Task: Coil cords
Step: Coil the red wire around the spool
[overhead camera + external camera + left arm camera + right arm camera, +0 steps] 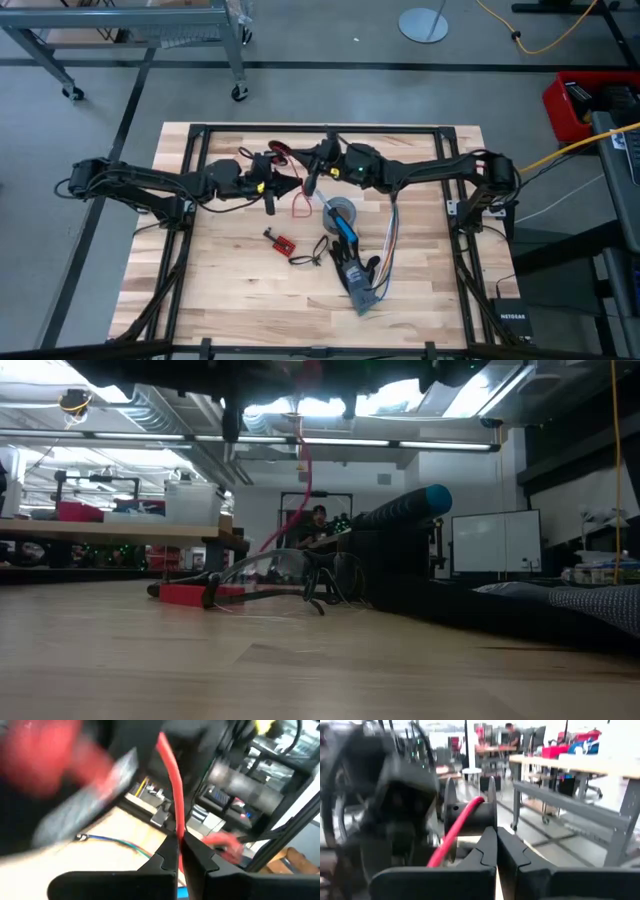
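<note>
Both grippers meet above the upper middle of the table point(220, 300), and the cord point(300, 205) hangs between them — a thin red strand looping down toward the boards just left of the grey tape roll point(342, 212).

The left gripper point(270, 205) reaches in from the left of the high view. In its wrist view the fingers point(167, 857) are pressed together on the red strand, which climbs away from their tips toward the upper middle of that frame.

The right gripper point(310, 185) comes in from the right and sits slightly higher in the high view, very near the left one. Its fingers point(487, 847) are also together; the red cord runs past them on the left, and I cannot tell whether it is pinched or only lies beside them.

The relation that matters: the slack lies below and between the two grippers, its long axis running roughly top to bottom in the high view. More black-and-red cord point(275, 155) sits just above the left gripper, but the right arm is nearer the rest of the bundle. By my reading, coiling is under way but far from done.

The multicoloured ribbon wires point(388, 245) and small red board point(283, 241) lie lower on the table, apart from this work.
</note>
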### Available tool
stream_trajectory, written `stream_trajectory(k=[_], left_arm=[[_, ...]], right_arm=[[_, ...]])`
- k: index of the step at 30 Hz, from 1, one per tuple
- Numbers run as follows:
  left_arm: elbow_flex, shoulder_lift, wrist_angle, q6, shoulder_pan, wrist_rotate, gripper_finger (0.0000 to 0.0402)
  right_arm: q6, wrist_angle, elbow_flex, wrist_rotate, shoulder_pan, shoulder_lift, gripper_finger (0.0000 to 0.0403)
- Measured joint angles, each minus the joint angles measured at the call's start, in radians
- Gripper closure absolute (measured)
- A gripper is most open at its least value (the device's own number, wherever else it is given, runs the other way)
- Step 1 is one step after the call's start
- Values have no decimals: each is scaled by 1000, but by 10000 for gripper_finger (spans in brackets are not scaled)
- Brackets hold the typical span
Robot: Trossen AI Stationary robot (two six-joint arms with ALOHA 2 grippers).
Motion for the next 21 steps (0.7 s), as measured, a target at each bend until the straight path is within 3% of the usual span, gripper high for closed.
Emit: stream_trajectory(k=[21], left_arm=[[3,-43,-40,173,2,-48,391]], right_arm=[[-79,-158,0,-56,1,-204,403]])
